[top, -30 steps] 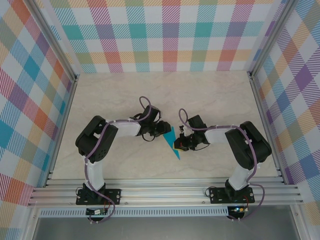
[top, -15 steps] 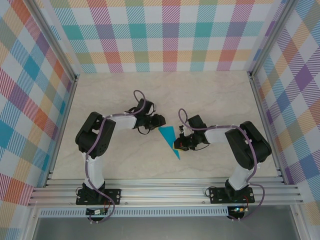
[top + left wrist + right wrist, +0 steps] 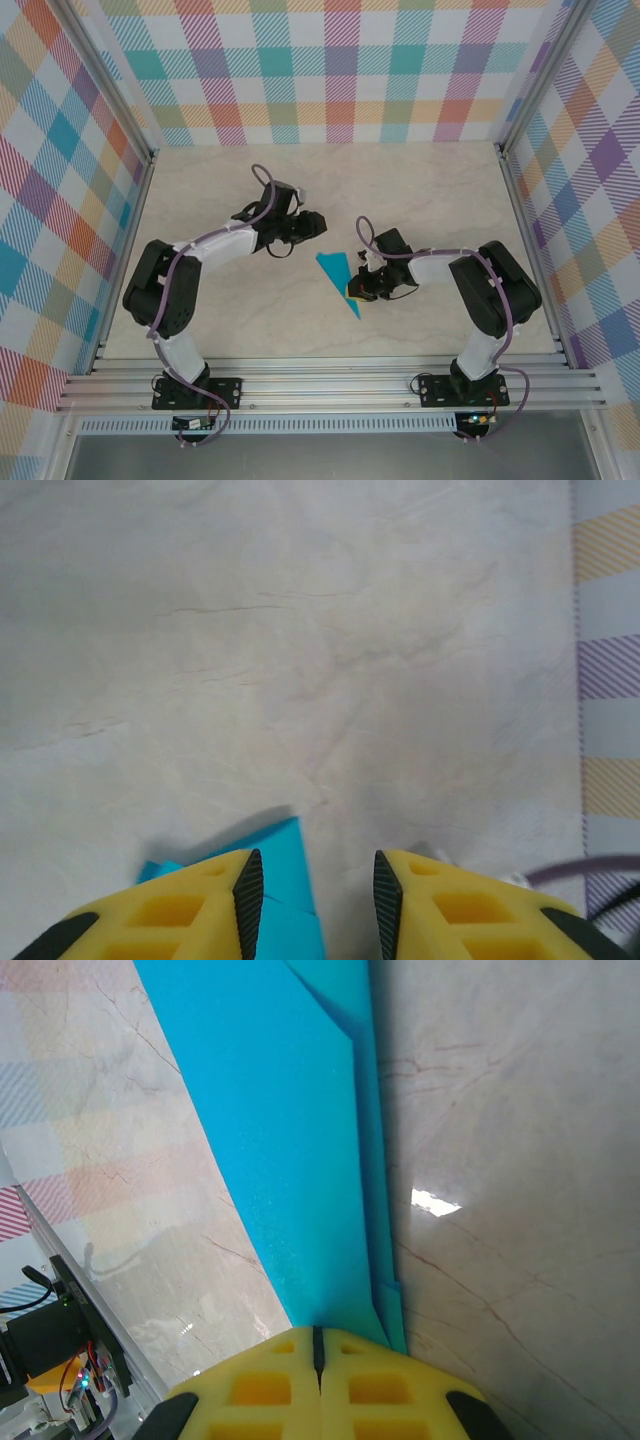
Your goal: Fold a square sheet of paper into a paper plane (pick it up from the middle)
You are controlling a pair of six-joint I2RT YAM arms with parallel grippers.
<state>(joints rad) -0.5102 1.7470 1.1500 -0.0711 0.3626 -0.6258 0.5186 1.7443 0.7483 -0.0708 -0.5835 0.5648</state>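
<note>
Left gripper [image 3: 312, 222]: jaws apart, empty, withdrawn up-left from the part-folded paper plane [image 3: 337, 270], which the closed right gripper [image 3: 358, 290] now pins alone, so that crease looks finished.

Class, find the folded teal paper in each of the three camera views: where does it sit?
Top external: teal paper near the picture's centre.
Left wrist: teal paper at the bottom edge, left of centre.
Right wrist: teal paper running from top to bottom centre.
Shared landmark: the marbled table.
</note>
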